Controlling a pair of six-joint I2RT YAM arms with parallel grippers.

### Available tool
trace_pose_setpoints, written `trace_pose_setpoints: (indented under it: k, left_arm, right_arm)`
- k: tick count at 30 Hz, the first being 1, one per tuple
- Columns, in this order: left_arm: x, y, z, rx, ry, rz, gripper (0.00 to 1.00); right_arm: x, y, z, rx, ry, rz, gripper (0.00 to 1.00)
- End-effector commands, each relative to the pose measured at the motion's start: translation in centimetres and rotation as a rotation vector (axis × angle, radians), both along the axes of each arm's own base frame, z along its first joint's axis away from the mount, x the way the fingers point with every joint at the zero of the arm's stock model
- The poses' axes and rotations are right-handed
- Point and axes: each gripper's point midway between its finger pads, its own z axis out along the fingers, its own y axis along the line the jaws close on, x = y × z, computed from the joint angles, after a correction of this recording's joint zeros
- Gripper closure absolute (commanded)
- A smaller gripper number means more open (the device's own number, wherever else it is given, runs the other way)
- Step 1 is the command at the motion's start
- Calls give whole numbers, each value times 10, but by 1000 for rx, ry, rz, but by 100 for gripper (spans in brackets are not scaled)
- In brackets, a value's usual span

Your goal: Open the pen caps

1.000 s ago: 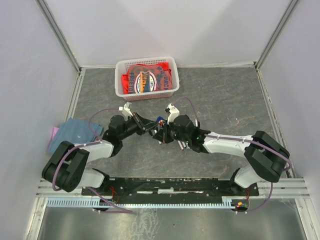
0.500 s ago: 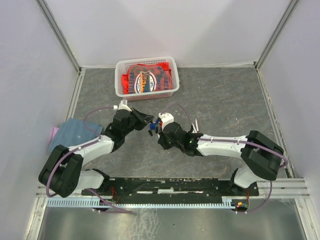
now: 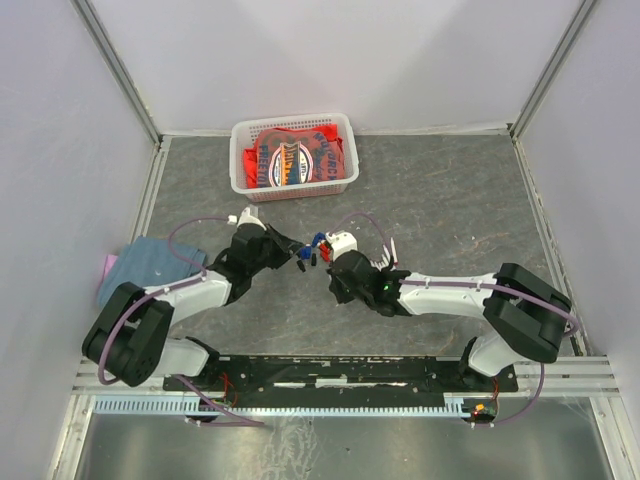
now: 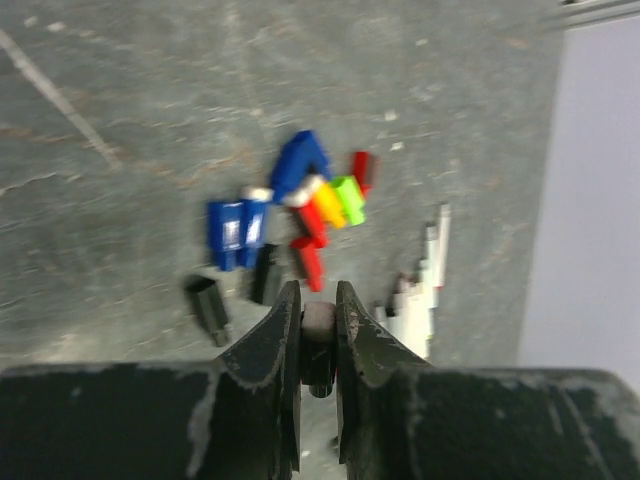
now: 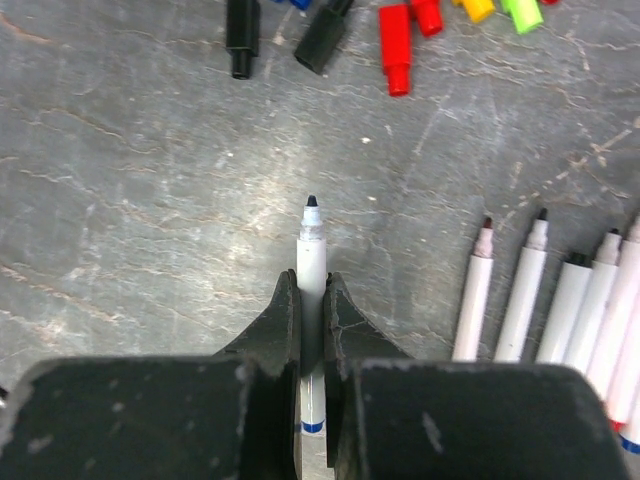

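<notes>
Pen caps [image 4: 318, 205]: found loose in a small heap on the grey table [image 3: 450, 200], near its middle, between the two gripper tips in the overhead view. Listed from the blurred left wrist view: several blue, several red, one yellow, one green and two black, touching or just beside one another, at twelve o'clock of the left gripper [image 4: 318, 295]. Left jaws pressed together on one further dark cap [image 4: 318, 325], seen end-on, apart from the heap. Jaws of the right gripper [image 5: 311, 285] clamped on a pen [image 5: 311, 240] with a white barrel, its black tip bare and pointing to twelve o'clock. Recorded beyond that tip in the right wrist view: two black caps at eleven to twelve o'clock, two red at one o'clock, yellow and green cut off by the top edge. Row of uncapped pens [image 5: 525, 290], white barrels, laid side by side at three o'clock of the held pen, tips toward twelve o'clock. Also entered from overhead: white basket [image 3: 240, 160] holding a red packet [image 3: 325, 150], at twelve o'clock of the heap by the far edge; blue cloth [image 3: 150, 262] at nine o'clock, near the left wall.
</notes>
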Motion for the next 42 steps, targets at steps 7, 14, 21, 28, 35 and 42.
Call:
trace_pose_setpoints:
  k: [7, 14, 21, 28, 35, 42]
  left_arm:
    - [-6, 29, -53, 276, 81, 15, 97]
    - [-10, 33, -67, 320, 111, 7, 86]
    - [-14, 31, -72, 332, 120, -6, 60]
    - [-16, 32, -69, 337, 116, -9, 56]
    - [-25, 42, -48, 342, 84, 19, 54]
    - [-26, 77, 51, 366, -134, 191, 44]
  right_arm:
    - [18, -25, -9, -130, -50, -121, 90]
    - [19, -32, -22, -189, -40, -143, 79]
    - [19, -38, -25, -213, -34, -160, 69]
    - [18, -41, -19, -217, -40, -167, 66]
    - [12, -37, 12, -188, -81, -144, 57]
    - [8, -45, 75, -113, -187, -158, 51]
